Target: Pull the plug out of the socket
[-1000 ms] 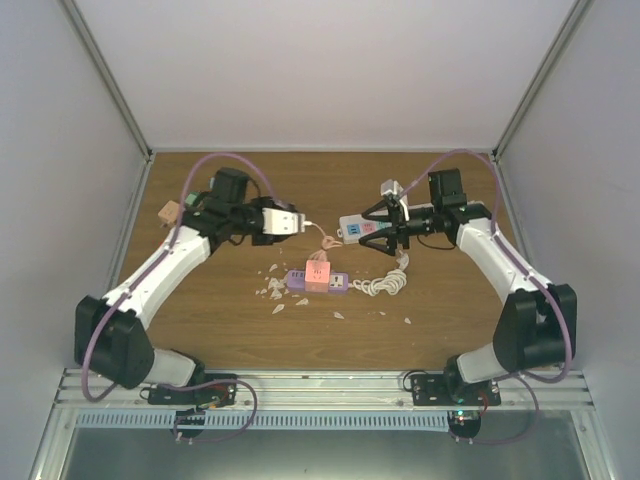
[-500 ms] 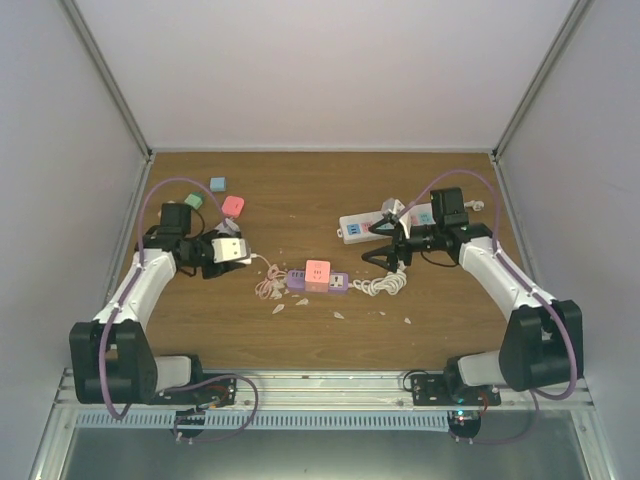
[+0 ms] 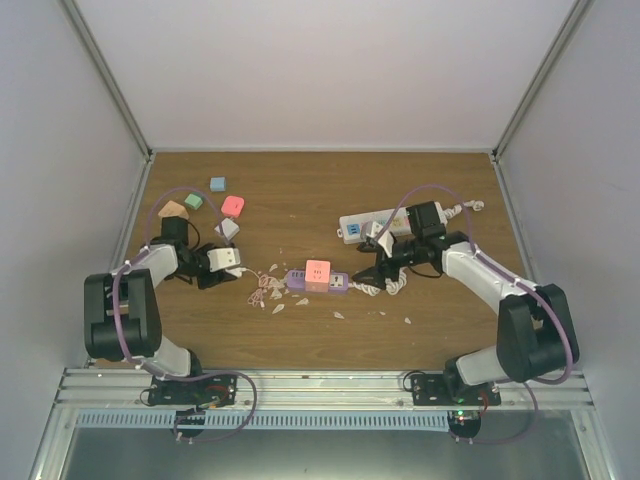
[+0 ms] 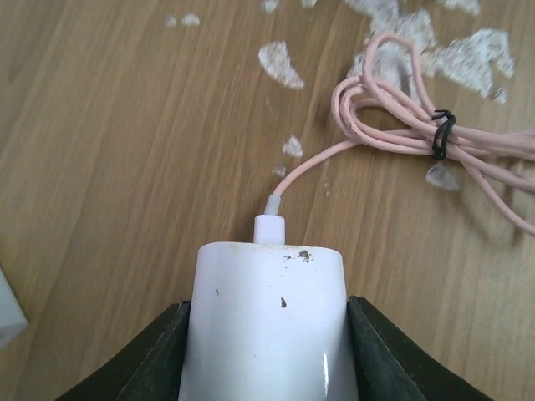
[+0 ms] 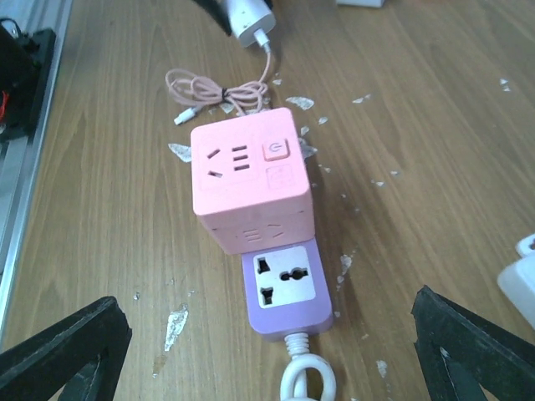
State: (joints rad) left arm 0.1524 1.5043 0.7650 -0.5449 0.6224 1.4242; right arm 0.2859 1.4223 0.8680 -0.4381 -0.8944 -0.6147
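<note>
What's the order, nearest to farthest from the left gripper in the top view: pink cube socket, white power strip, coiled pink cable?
1. coiled pink cable, just beside the left gripper, which grips the white charger.
2. pink cube socket, mid-table.
3. white power strip, farther back, by the right arm.

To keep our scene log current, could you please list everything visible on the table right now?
white charger: one, white, near left
pink cable: one, pink, tied bundle, plugged into the white charger
purple power strip: one, purple, centre
pink cube socket: one, pink, centre, on the middle of the purple power strip
white cord: one, white, coiled right of the purple power strip
white power strip: one, white, far right
small cubes: five, blue, green, pink, tan, white, far left
white flecks: many, white, scattered mid-table
table: one, brown wood, underneath everything
left gripper: one, black, shut on the white charger
right gripper: one, black, open, near the purple power strip
</note>
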